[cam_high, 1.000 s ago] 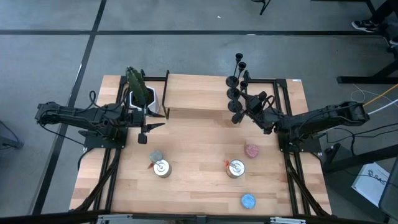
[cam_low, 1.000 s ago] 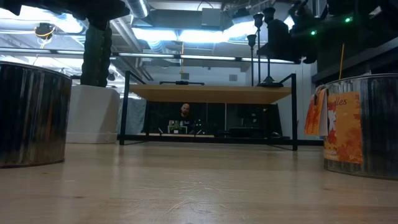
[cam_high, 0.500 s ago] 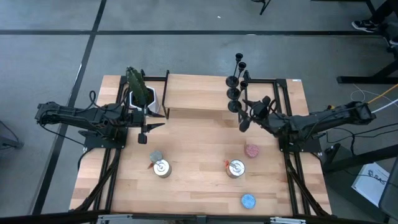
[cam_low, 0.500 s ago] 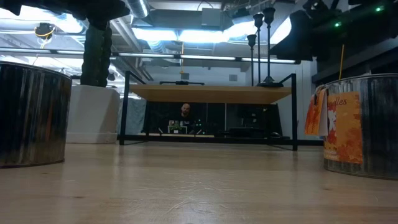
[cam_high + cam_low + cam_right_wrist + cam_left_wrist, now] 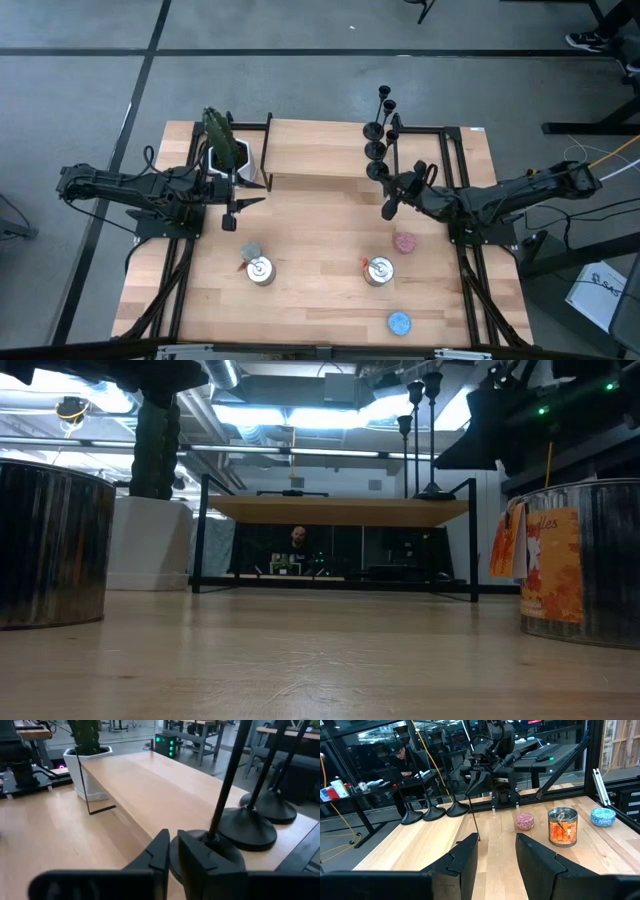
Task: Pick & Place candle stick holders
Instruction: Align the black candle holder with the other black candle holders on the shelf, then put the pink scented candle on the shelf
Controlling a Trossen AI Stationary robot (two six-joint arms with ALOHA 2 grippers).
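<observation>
Even, bright overhead light on wooden table; shadows faint, short. Low view: ceiling lights glare white, arms silhouetted, near silver tins soft-focus. Wrist views: near fingers blurred, edges slightly bowed.

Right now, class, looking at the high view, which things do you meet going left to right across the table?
Cactus plant → left silver tin → right silver tin → pink disc.

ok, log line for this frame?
phase: grasp | right tool: shut, empty, tilted, by candle stick holder | left tool: open, empty, by plant pot | holders: upright on shelf
</observation>
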